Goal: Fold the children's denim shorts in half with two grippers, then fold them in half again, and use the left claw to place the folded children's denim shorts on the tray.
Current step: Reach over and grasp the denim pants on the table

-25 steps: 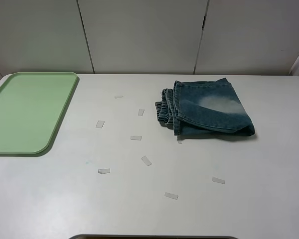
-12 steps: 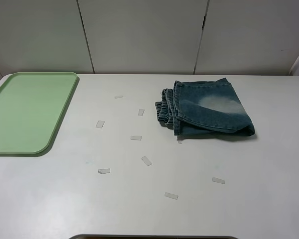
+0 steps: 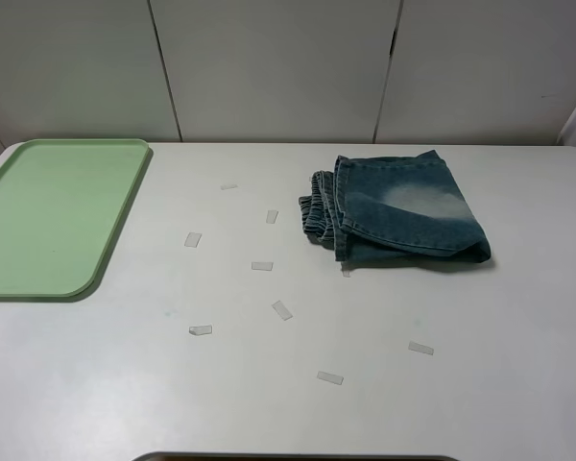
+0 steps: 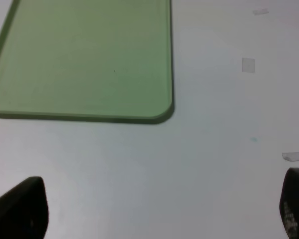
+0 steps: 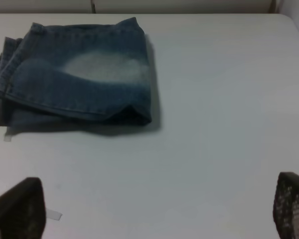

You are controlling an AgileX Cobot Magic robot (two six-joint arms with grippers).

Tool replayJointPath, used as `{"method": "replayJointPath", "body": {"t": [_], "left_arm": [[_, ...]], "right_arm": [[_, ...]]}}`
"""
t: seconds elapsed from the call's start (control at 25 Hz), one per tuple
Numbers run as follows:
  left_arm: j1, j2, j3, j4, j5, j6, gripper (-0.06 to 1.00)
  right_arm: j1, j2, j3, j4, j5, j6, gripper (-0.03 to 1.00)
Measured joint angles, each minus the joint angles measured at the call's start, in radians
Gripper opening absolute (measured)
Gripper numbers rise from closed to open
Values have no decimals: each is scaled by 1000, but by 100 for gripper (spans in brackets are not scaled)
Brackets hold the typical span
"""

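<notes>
Two grippers: neither shows in the high view. Each wrist view catches its own fingertips at the far corners, so the left gripper (image 4: 157, 211) and the right gripper (image 5: 154, 209) both have their fingers spread wide, holding nothing.
Shorts location: the denim shorts (image 3: 398, 216) sit as a compact folded bundle on the white table (image 3: 269, 413), right of centre and well apart from the tray (image 3: 53, 216). The gathered waistband pokes out on the tray-facing side.
Tray: pale green, at the left edge, nothing on it. The left gripper hangs near its corner.
Step in hand: looks to me like the folding is mostly done, though I can't tell if it's one fold or two.
Doing it well: if it's pickup time, I'd bring the left gripper across and pinch every layer at once, otherwise the bundle will probably flop open on the way over.
Clutter: little tape bits (image 3: 282, 309) scattered between shorts and tray.
Versus a second ago: honestly nothing. Shorts, tray and tape are all in the same spots.
</notes>
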Motion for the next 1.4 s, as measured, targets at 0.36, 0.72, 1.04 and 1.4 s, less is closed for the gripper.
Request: {"method": "replayJointPath", "body": {"t": [0.36, 0.72, 1.04, 1.4], "left_arm": [[0, 0, 0, 0, 0, 0, 91], [0, 0, 0, 0, 0, 0, 91], [0, 0, 0, 0, 0, 0, 91], [0, 0, -2, 0, 1, 0, 91]], "right_arm": [[0, 0, 0, 3, -1, 0, 69], [0, 0, 0, 8, -20, 0, 69], [0, 0, 0, 8, -20, 0, 69], [0, 0, 0, 8, -20, 0, 69]]}}
